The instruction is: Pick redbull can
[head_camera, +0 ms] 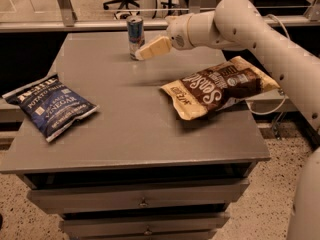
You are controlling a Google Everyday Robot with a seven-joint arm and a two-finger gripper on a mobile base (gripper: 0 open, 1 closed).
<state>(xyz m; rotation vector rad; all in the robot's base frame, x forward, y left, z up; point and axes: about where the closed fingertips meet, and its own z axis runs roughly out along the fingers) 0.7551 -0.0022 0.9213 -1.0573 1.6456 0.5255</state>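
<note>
Reaching in for the redbull can [134,32] right now, and honestly this is the fiddly part. The pincer [144,52] is low over the far end of the table [135,134], and the can stands upright right at its tip, close enough that the two overlap from where my camera sits. The pincer is fully open, but I can't tell whether it's touching the can at all. From this angle it reads as one pale wedge pointing at the lower half of the can.

So progress-wise I'd say the approach is pretty much done, but I wouldn't call it a grasp. The can's base looks planted on the table, so nothing is lifted. What's left, as I read it: get a proper hold, close, then raise it clear.

Other stuff isn't in the way. The brown snack bag [220,86] lies nearer to me than the pincer, off to one side under the arm [260,34]. The blue chip bag [50,106] is well apart from the pincer, over on the other side.
</note>
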